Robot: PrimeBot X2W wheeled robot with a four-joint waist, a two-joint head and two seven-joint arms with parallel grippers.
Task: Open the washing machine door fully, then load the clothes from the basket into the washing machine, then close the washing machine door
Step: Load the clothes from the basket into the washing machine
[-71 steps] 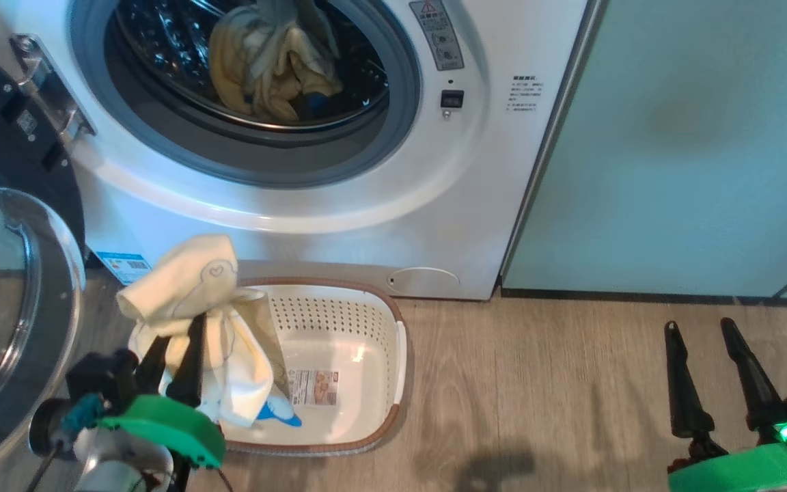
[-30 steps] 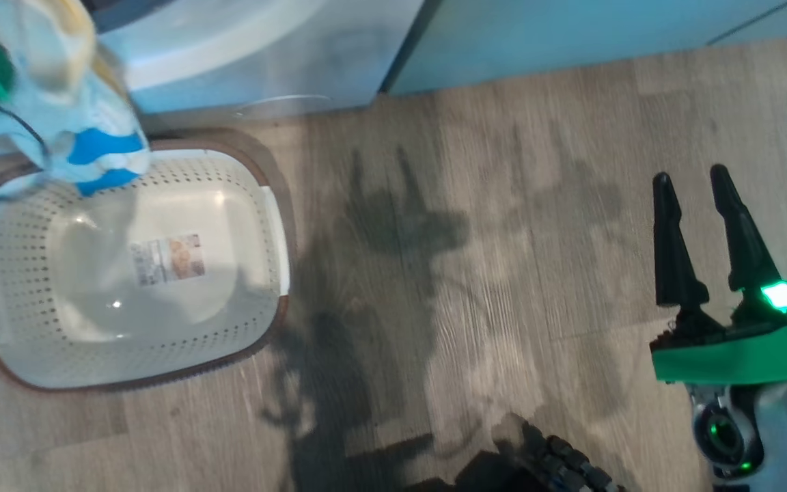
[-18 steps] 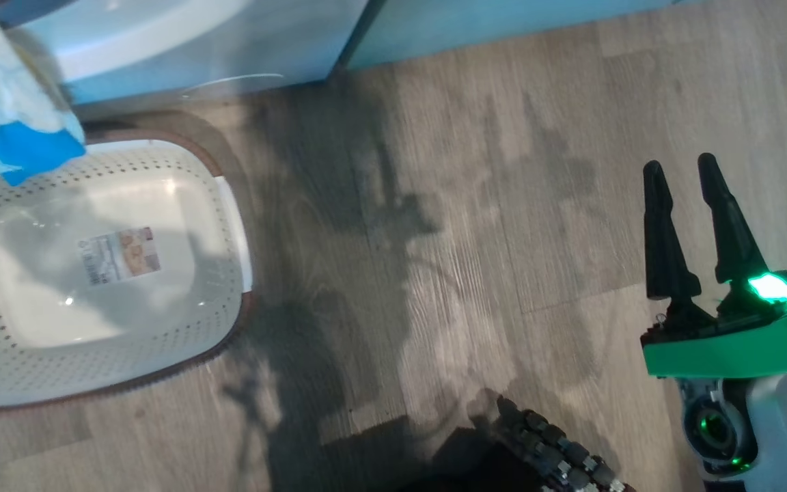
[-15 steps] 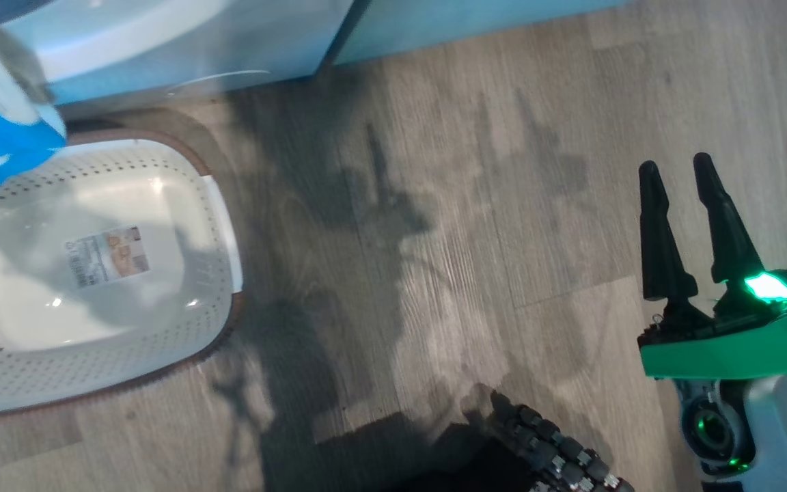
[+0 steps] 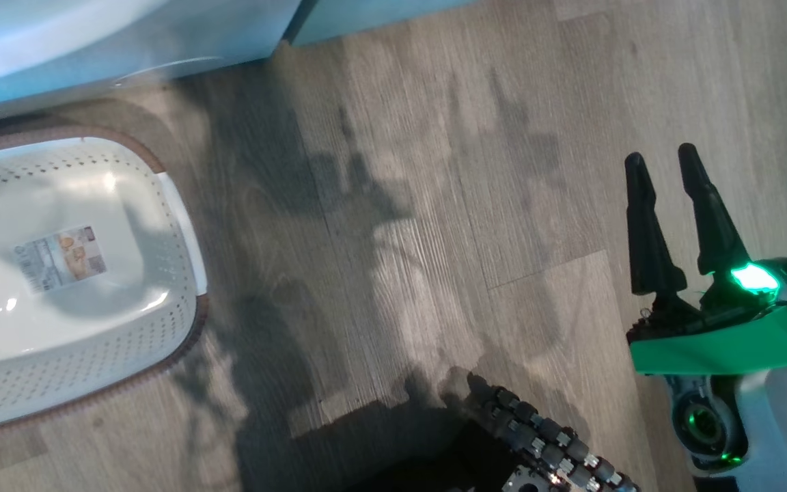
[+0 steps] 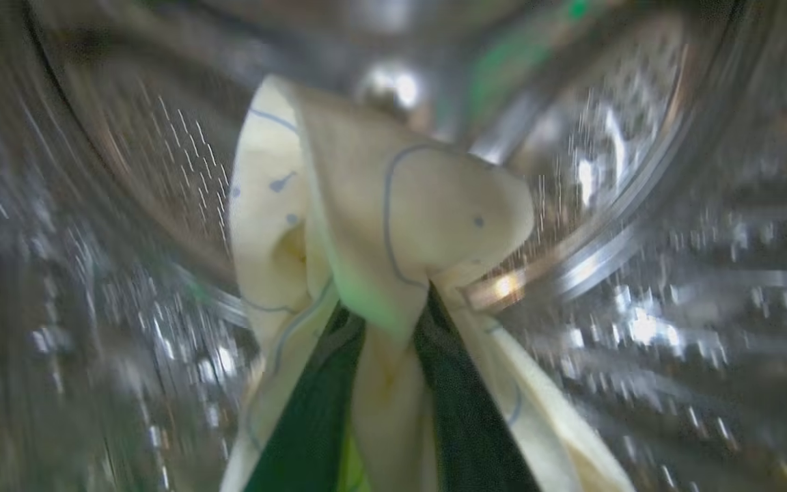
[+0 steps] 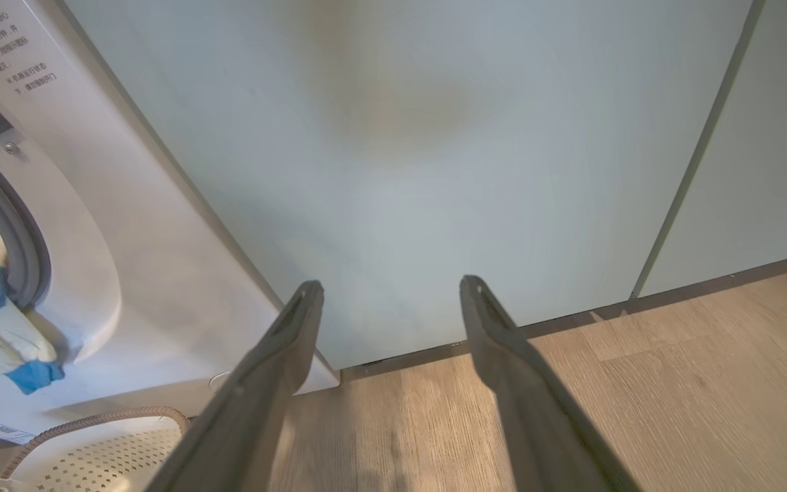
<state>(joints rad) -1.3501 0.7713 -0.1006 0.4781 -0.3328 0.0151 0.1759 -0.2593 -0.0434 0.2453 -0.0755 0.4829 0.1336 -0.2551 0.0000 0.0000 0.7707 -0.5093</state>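
Left wrist view: left tool (image 6: 390,316) is pinched tight on a pale yellow garment (image 6: 393,205), deep inside the steel drum (image 6: 639,205). Head view: right tool (image 5: 660,157) is spread wide, holding nothing, above the floor (image 5: 400,171) at right. The basket (image 5: 182,225) sits far left, before the washing machine (image 5: 93,41).

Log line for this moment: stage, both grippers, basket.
stage: loading | left gripper: shut on garment, inside drum | right gripper: open, empty | basket: visible part empty
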